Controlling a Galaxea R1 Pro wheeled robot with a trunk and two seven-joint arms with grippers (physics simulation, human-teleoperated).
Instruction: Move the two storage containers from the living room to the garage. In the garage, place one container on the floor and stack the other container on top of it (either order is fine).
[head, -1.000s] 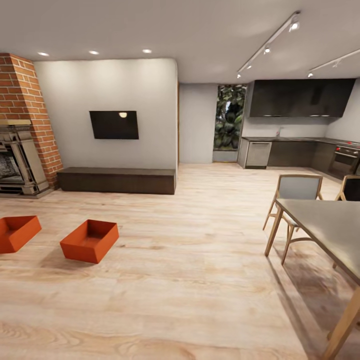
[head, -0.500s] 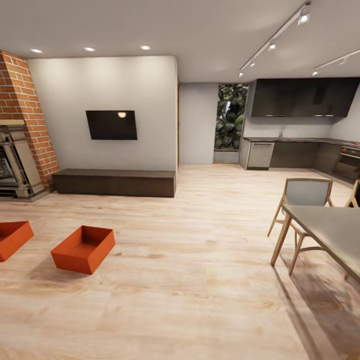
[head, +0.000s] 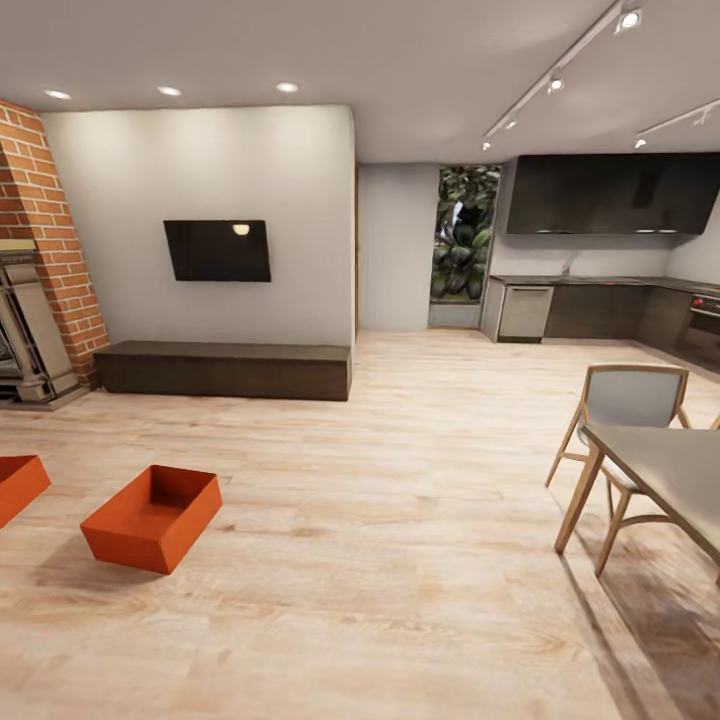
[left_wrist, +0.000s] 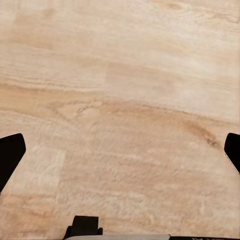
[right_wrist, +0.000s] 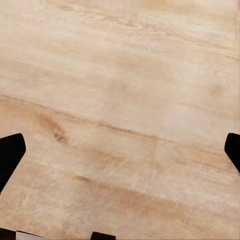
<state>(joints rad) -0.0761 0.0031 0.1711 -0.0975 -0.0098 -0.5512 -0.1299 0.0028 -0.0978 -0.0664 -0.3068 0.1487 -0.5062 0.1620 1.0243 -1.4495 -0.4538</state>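
Note:
Two orange-red storage containers sit open-topped on the light wood planks of the living room. One container (head: 152, 518) lies at the lower left of the head view. The other container (head: 14, 484) is cut off by the left edge. My left gripper (left_wrist: 120, 155) hangs open over bare planks, its dark fingertips (left_wrist: 10, 152) far apart. My right gripper (right_wrist: 120, 152) is also open above bare wood, nothing between its fingertips (right_wrist: 11, 150). The garage is out of view.
A grey dining table (head: 670, 465) and a wooden chair (head: 628, 400) stand at the right. A low dark bench (head: 225, 368) runs under a wall TV (head: 218, 250). A brick fireplace (head: 40, 250) is at far left, a dark kitchen (head: 600, 300) at back right.
The whole head view has shifted: the containers slide left and lower, the table and chair slide right. The camera moved; the things themselves stay put.

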